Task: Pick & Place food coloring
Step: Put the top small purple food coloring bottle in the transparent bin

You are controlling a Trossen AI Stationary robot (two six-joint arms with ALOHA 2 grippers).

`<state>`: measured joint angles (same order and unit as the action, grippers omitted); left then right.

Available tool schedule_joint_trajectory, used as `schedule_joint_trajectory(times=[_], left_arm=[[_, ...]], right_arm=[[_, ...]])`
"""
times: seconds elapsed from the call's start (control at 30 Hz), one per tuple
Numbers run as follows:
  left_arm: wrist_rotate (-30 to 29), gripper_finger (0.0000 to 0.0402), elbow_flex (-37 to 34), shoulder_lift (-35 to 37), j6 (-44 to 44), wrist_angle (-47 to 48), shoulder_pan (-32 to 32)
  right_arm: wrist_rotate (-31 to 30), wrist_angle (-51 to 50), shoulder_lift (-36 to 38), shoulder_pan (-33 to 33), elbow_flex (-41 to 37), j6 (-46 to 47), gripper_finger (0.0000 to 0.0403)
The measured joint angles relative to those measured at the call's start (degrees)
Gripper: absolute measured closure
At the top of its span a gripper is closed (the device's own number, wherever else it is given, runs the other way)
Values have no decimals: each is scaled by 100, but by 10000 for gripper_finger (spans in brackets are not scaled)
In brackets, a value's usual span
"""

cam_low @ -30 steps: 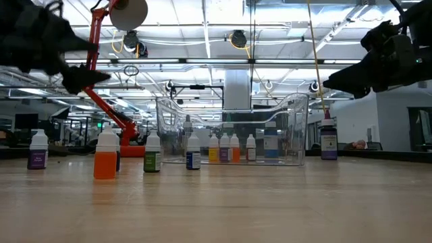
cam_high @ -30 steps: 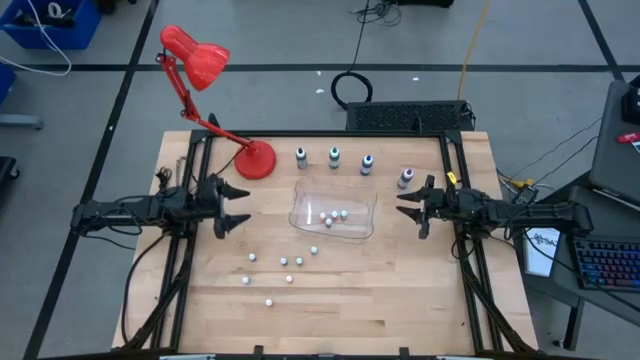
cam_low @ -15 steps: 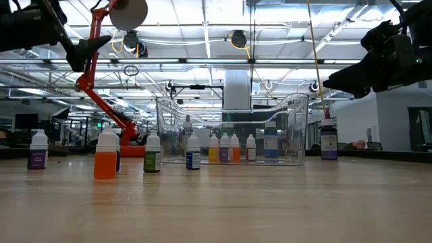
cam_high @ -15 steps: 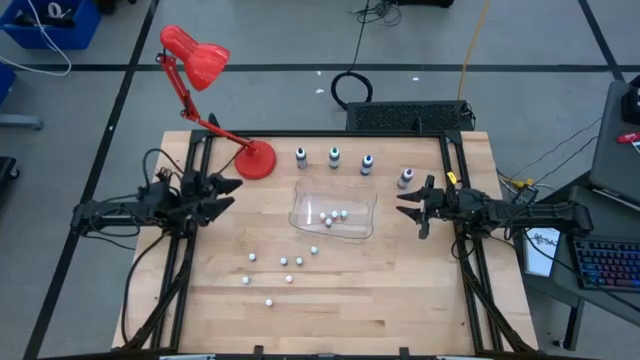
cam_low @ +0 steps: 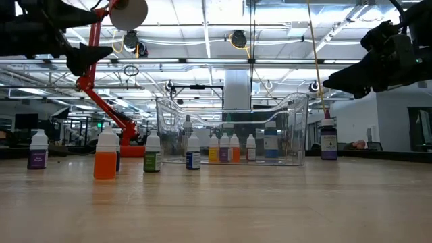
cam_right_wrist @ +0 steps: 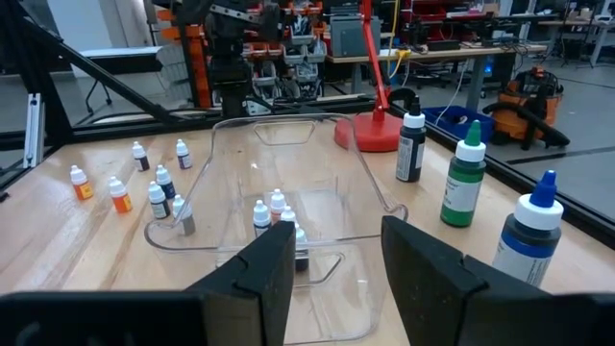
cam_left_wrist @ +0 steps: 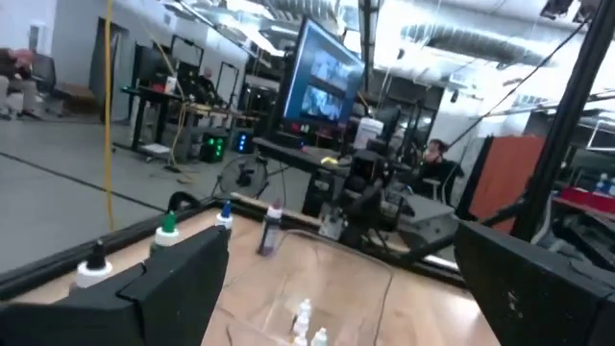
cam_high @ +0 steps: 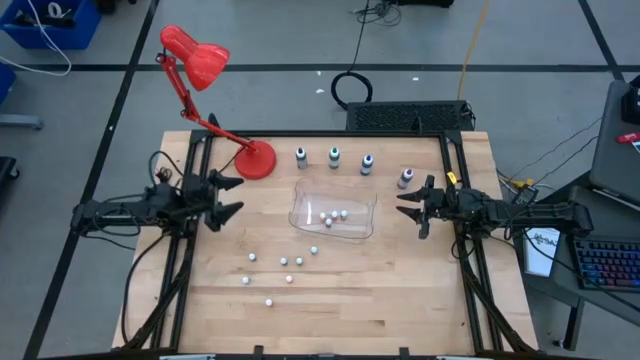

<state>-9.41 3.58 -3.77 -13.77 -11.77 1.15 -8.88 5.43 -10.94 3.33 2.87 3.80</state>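
Four food coloring bottles stand upright in a row near the table's far edge: dark (cam_high: 300, 156), green (cam_high: 334, 156), blue (cam_high: 367, 163) and purple (cam_high: 405, 178). The right wrist view shows the dark (cam_right_wrist: 411, 144), green (cam_right_wrist: 464, 178) and blue (cam_right_wrist: 528, 231) ones. My left gripper (cam_high: 232, 197) hovers open above the table's left side, well clear of the row. My right gripper (cam_high: 408, 207) hovers partly open at the right side, just on the near side of the purple bottle (cam_low: 329, 142). Neither touches anything.
A clear plastic tray (cam_high: 300, 215) sits mid-table between the grippers and holds a few small white-capped dropper bottles (cam_right_wrist: 274, 211). Several more small bottles (cam_high: 290, 265) stand scattered on the near half. A red desk lamp (cam_high: 255, 158) stands at the far left, its arm leaning out beyond the far left corner.
My left gripper has risen higher above the table, staying open. My right gripper and all the bottles have kept still.
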Motion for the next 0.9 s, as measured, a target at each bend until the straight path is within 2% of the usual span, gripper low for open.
schedule_joint_trajectory(times=[0.2,0.33,0.43,0.53,0.67,0.8,0.9], left_arm=[[34,2,0,2,-627,110,0],[42,2,1,2,5,450,0],[12,2,-1,0,27,724,0],[-162,2,1,1,51,733,0],[-242,2,1,-90,656,721,0],[132,18,19,-556,596,442,0],[293,48,399,-1199,399,445,-4]], right_arm=[[0,0,0,0,0,-1,259],[0,-2,0,1,0,0,259],[0,-2,0,0,0,1,259],[0,-2,-2,1,0,0,259],[0,-2,-2,0,0,0,259],[0,-2,0,0,0,0,259],[0,-4,-2,0,0,1,259]])
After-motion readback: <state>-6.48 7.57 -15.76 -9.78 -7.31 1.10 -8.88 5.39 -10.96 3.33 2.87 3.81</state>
